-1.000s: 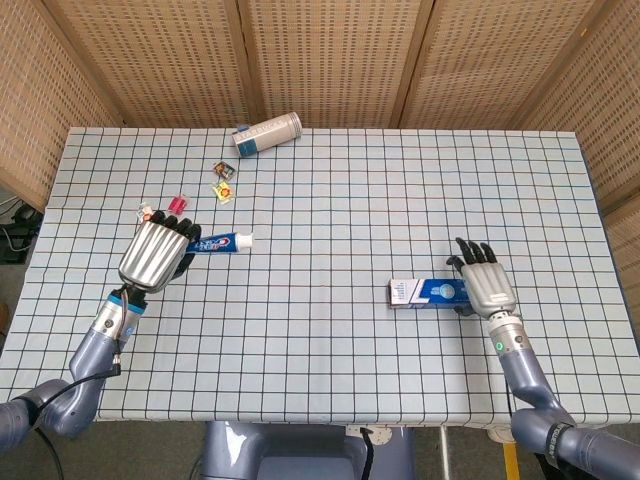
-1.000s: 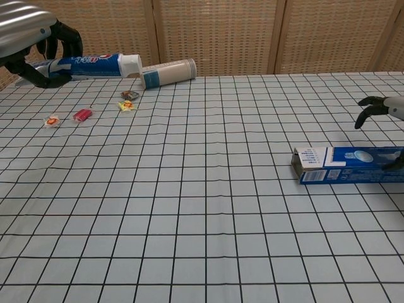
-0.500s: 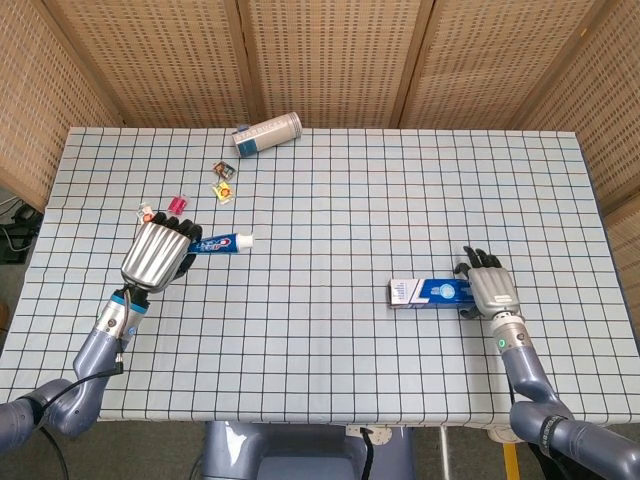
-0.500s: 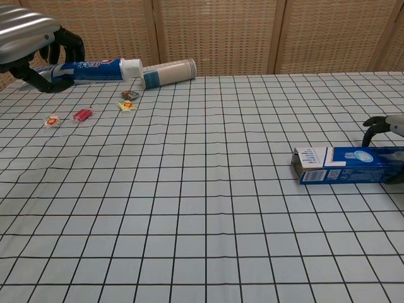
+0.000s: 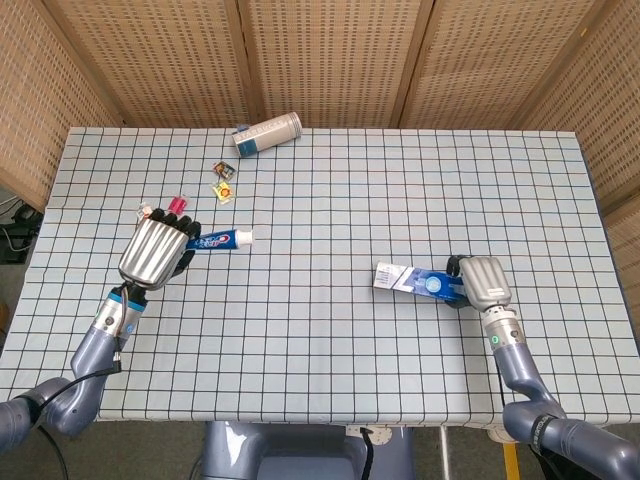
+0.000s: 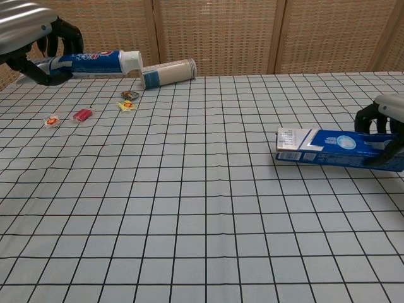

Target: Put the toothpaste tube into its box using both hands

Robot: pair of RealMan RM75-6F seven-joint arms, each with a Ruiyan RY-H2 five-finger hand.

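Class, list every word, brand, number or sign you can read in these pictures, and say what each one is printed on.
Nothing can be read for certain.
Toothpaste tube, held in the left hand: blue and red brand lettering, too blurred to read.
Box, held in the right hand: white print, too small.
Lying canister: faint lettering, illegible.
Small packets: too small.

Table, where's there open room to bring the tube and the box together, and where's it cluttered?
The widest bare stretch of the table lies between the toothpaste tube, held by the left hand, and the box, held by the right hand. The near edge is also free. Clutter sits far left: small packets and a lying canister.
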